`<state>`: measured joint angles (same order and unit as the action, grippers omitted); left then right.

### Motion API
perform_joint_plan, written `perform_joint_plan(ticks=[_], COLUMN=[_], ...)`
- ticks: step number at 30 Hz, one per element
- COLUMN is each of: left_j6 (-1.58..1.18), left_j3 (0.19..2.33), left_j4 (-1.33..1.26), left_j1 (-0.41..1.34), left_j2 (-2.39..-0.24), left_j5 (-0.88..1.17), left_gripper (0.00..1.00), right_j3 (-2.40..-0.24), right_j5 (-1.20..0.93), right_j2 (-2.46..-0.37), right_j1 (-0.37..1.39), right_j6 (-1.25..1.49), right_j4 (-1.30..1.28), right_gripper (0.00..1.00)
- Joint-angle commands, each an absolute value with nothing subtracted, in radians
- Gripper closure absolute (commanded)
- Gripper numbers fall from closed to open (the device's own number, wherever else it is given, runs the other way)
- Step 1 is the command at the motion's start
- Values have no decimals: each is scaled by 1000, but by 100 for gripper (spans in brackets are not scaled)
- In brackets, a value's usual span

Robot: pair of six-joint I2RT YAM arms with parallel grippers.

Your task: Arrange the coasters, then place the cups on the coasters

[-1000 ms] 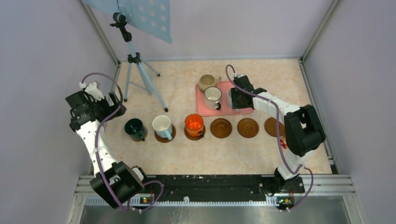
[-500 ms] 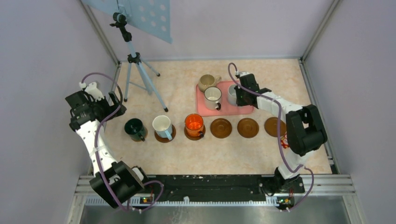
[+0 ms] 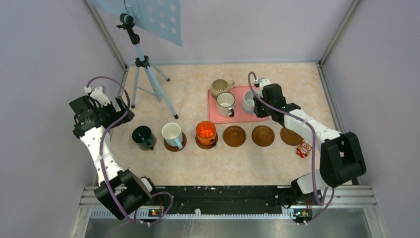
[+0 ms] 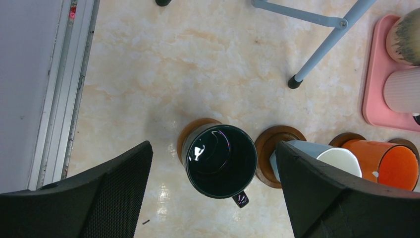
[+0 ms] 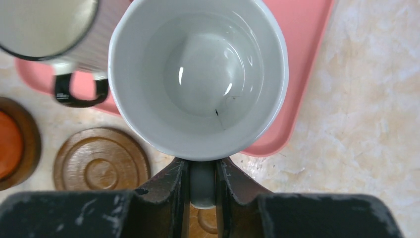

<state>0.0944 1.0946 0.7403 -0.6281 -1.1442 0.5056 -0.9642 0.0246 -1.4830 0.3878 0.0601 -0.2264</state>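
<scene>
You are looking into a booth where plain pale lilac walls [image 3: 44, 49] are closing in the left, far and right sides of the frame. A beige marbled tabletop [image 3: 188, 79] is filling the middle, lying evenly lit under soft shadows. Silver metal posts [image 3: 106, 33] are running up the corners. In the upper left a light-blue tripod [image 3: 142, 62] is standing on the tabletop, carrying a pale blue panel [image 3: 158, 15] with round holes. Along the bottom a black rail [image 3: 223, 192] is sitting above a grey metal sheet [image 3: 223, 229].
</scene>
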Motion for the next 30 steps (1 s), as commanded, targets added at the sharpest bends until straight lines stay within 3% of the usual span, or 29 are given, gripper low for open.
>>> perform_joint_plan(ticks=[1,12,30], left_j6=[83,72,95], left_j3=[1125,1111,1109], left_j4=[710,706,728], left_j1=[-625,-623,-624], left_j2=[-1150,-1142,-1104], left_j5=[530,547,523], left_gripper=[1,1,1], right_j3=[-968,-766,-771], right_j5=[-53,-14,236], right_j2=[-1316,-1057,-1219], right_j1=[399,712,831], right_j6=[26,6,232], right_j4=[-132,-188,-194], right_gripper=[100,100,100])
